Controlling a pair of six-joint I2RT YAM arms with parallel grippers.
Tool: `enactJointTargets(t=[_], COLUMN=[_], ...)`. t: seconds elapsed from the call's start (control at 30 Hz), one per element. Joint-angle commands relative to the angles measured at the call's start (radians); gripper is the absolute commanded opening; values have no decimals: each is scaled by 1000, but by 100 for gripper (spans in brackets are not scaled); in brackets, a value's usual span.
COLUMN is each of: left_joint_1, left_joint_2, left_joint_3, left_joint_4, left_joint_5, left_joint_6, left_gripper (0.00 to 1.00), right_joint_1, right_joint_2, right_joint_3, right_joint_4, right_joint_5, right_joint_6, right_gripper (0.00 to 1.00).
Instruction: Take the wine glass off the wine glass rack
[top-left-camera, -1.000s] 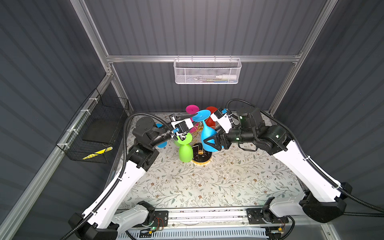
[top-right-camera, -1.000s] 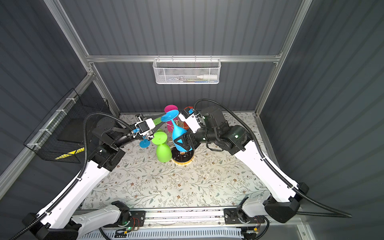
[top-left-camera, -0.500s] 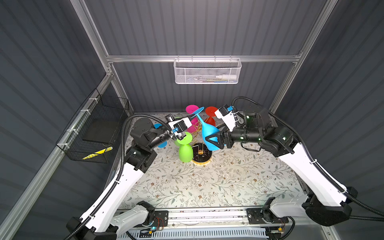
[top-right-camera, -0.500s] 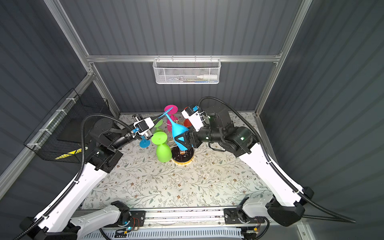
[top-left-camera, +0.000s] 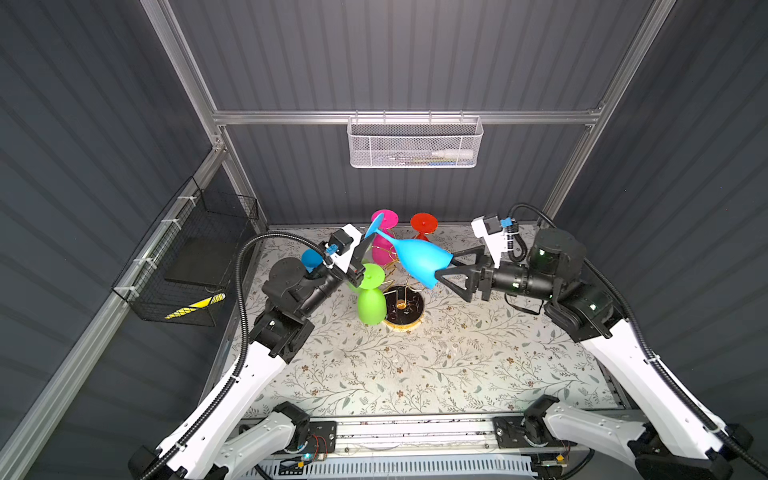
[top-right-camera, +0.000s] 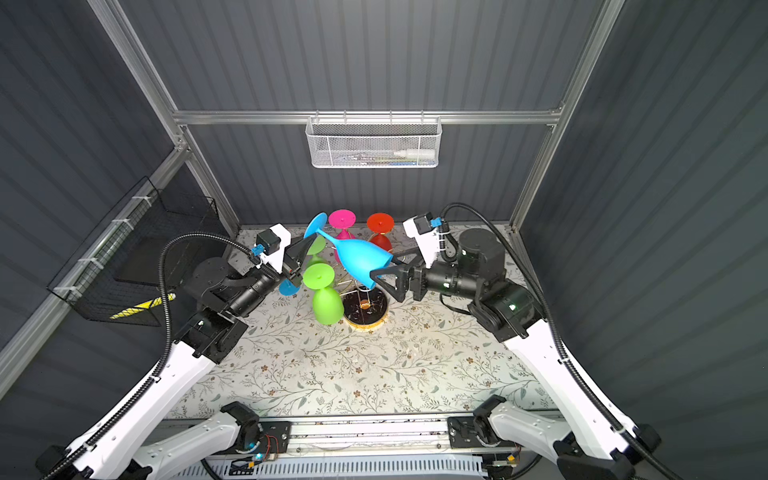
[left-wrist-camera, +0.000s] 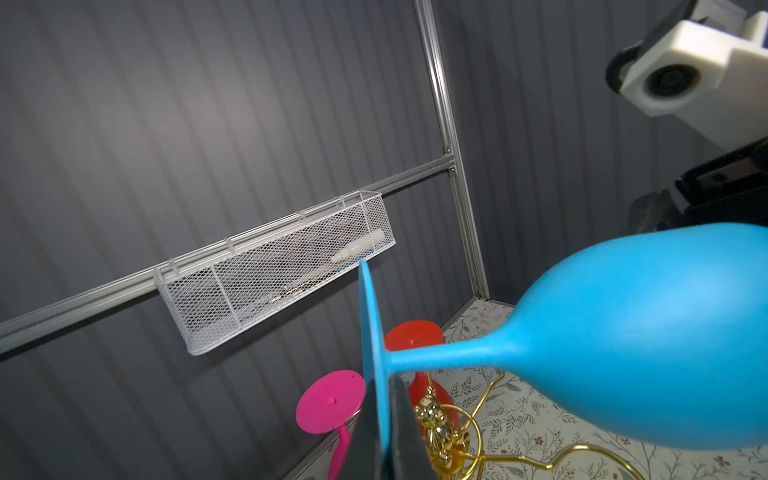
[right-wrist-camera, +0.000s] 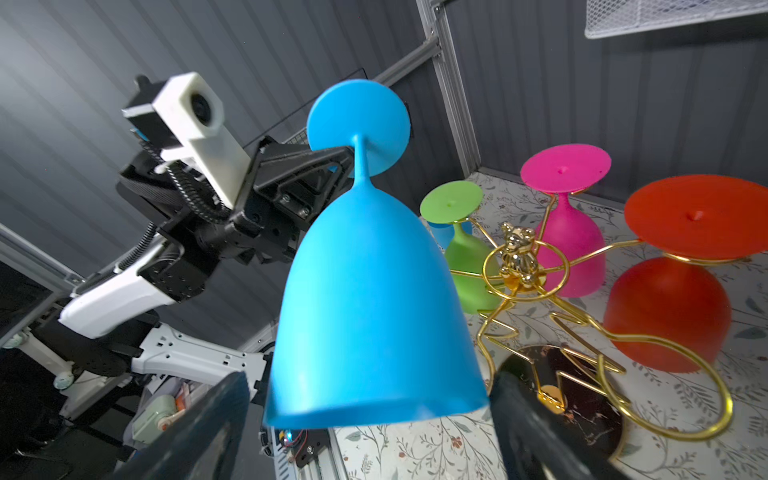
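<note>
Above the wine glass rack (top-left-camera: 411, 309) on the desk (top-left-camera: 415, 374), clear of its wire, the blue wine glass (top-left-camera: 419, 259) tilts sideways. Right gripper (top-left-camera: 444, 264): jaws spread around the bowl. Left gripper (top-left-camera: 368, 243): jaws pinching the foot's edge. Likely risk: thin pinch slips, glass drops. A second blue glass (top-left-camera: 309, 258) is partly hidden by the left arm.
</note>
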Motion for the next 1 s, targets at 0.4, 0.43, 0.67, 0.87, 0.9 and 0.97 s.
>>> enactJointTargets(t=[0.4, 0.43, 0.67, 0.87, 0.9, 0.97], left_joint_1=[0, 1, 0, 1, 0, 0], left_joint_2=[-50, -49, -47, -39, -39, -39], left_joint_3=[-18, -18, -28, -26, -24, -27], left_joint_4=[40, 35, 47, 48, 47, 47], left_joint_5=[-81, -80, -72, -66, -65, -64], left_joint_6=[-212, -214, -237, -246, -248, -249], left_gripper=[0, 0, 0, 0, 0, 0], right_joint_1=[-43, -42, -43, -40, -39, -38], right_joint_2=[-177, -166, -64, 38, 54, 70], right_joint_3=[-186, -178, -119, -74, -69, -59], right_joint_4=[238, 238, 286, 347, 354, 368], right_joint_5=[121, 130, 91, 58, 57, 51], right_joint_6=[87, 89, 112, 140, 146, 159], right_gripper=[86, 85, 78, 67, 63, 57])
